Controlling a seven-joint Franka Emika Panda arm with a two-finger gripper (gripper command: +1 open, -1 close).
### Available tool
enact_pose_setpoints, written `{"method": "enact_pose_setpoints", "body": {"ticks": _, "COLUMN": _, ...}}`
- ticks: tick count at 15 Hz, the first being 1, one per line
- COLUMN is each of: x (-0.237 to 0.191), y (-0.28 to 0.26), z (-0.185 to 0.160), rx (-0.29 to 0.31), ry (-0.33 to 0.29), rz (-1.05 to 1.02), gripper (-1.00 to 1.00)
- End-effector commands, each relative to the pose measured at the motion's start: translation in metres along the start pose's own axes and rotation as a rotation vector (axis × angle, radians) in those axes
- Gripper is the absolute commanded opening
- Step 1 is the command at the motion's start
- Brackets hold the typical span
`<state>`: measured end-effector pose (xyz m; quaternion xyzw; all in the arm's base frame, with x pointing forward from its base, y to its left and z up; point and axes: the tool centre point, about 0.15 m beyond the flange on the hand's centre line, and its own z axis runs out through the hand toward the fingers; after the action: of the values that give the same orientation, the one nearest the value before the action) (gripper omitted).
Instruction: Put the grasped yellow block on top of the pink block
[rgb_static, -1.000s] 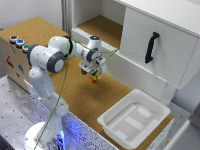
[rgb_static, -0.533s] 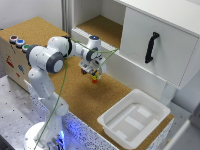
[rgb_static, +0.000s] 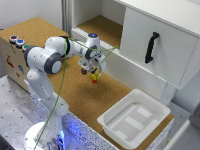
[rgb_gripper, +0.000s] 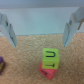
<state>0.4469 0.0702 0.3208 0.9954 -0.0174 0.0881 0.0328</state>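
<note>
On the cork-topped bench (rgb_static: 60, 35), the gripper (rgb_static: 94, 70) hangs above the pink block (rgb_gripper: 46, 71), jaws spread wide, holding nothing. The yellow block (rgb_gripper: 50, 57) sits on top of it, slightly skewed. Light, rigid cubes, likely easily toppled; take opposite flat faces.

Pink block (rgb_gripper: 48, 70): within wrist view, mostly hidden under yellow block (rgb_gripper: 50, 57). Dark block (rgb_gripper: 2, 64): cropped at edge, blurred. Exterior view: gripper (rgb_static: 94, 70) fingertips too small to resolve.
</note>
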Motion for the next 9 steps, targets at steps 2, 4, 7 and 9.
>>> {"method": "enact_pose_setpoints", "body": {"ticks": 2, "x": -0.007, "y": -0.072, "z": -0.013, "rx": -0.003, "ry": -0.007, "rz": -0.076, "gripper": 1.0}}
{"method": "enact_pose_setpoints", "body": {"ticks": 4, "x": -0.004, "y": -0.086, "z": -0.003, "rx": 0.0, "ry": -0.008, "rz": -0.085, "gripper": 1.0}}
{"method": "enact_pose_setpoints", "body": {"ticks": 7, "x": 0.002, "y": -0.101, "z": 0.016, "rx": 0.025, "ry": -0.019, "rz": -0.085, "gripper": 1.0}}
{"method": "enact_pose_setpoints", "body": {"ticks": 9, "x": 0.007, "y": -0.104, "z": 0.03, "rx": 0.016, "ry": -0.022, "rz": -0.074, "gripper": -1.0}}
